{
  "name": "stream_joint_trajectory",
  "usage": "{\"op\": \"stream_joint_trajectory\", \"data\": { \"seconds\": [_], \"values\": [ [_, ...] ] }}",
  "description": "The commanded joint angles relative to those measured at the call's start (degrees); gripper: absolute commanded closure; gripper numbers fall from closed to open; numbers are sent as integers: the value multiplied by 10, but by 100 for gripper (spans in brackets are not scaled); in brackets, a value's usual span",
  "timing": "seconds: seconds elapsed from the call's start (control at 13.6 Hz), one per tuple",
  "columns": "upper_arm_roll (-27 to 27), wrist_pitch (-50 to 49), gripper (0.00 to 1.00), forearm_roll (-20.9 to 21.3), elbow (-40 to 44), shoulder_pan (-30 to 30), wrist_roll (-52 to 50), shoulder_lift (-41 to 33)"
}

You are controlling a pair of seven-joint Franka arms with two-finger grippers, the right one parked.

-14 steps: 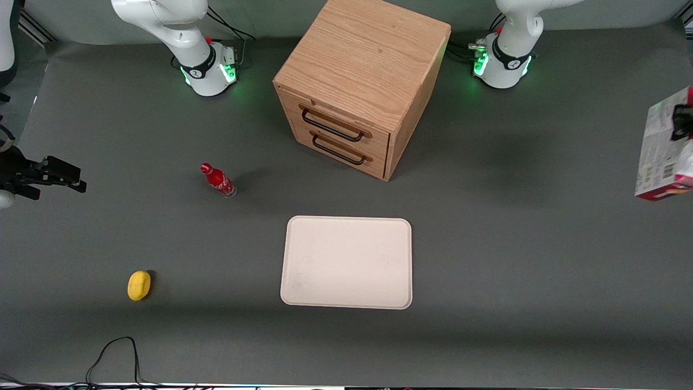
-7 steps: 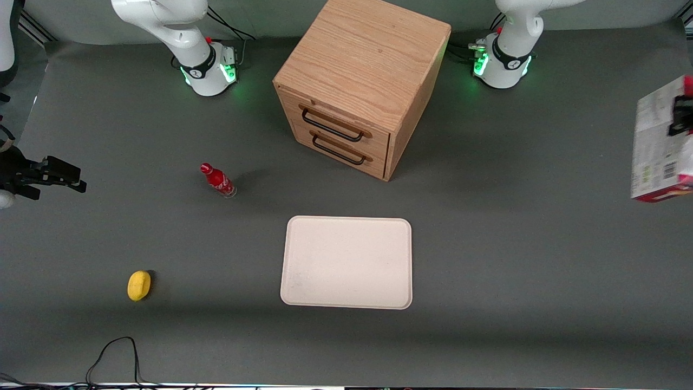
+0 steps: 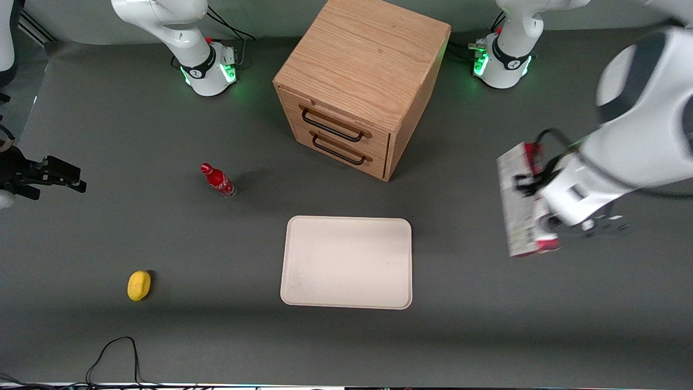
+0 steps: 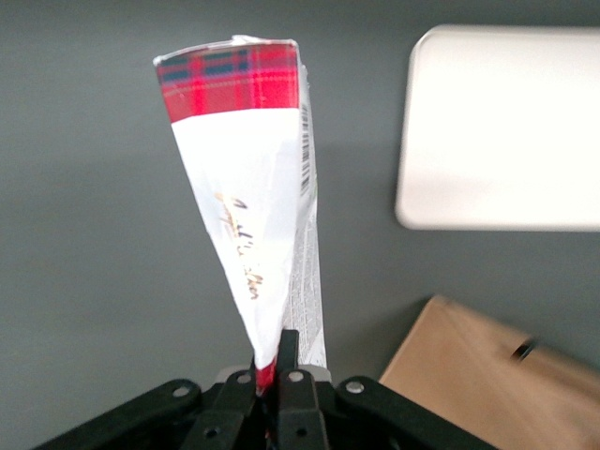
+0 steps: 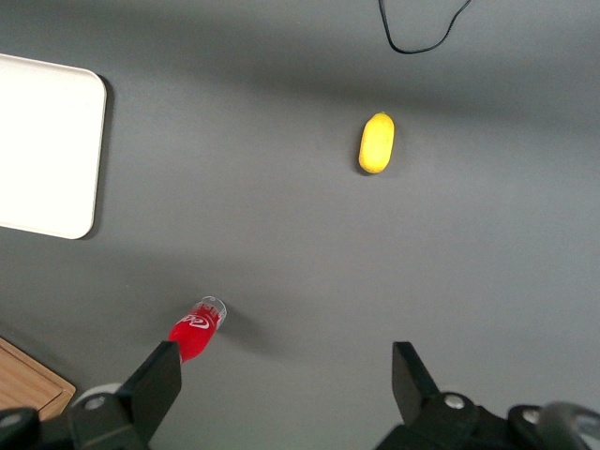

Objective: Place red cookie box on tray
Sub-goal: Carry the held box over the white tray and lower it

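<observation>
My left gripper (image 3: 533, 187) is shut on the red cookie box (image 3: 518, 208) and holds it in the air, edge-on, toward the working arm's end of the table. In the left wrist view the box (image 4: 248, 192) hangs from the gripper (image 4: 274, 364), white with a red tartan end. The cream tray (image 3: 347, 262) lies flat on the grey table, nearer to the front camera than the wooden drawer cabinet; it also shows in the left wrist view (image 4: 502, 127). The box is well apart from the tray, sideways of it.
A wooden two-drawer cabinet (image 3: 361, 81) stands farther from the front camera than the tray. A small red bottle (image 3: 217, 180) and a yellow lemon (image 3: 139, 285) lie toward the parked arm's end. A black cable (image 3: 116, 355) lies near the front edge.
The left arm has swung in from the table's working-arm edge toward the tray, carrying the box; the arm's body now shows in the front view.
</observation>
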Motion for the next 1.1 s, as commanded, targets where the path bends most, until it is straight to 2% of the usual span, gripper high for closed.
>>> {"op": "stream_joint_trajectory", "data": {
  "seconds": [0.0, 0.22, 0.51, 1.03],
  "values": [
    [5, 78, 100, 3, 88, -67, -95, 107],
    [30, 185, 100, 7, 87, -109, -105, 179],
    [117, 250, 100, 9, 77, -193, -104, 234],
    [119, 307, 100, 21, 53, -199, -100, 268]
  ]
}}
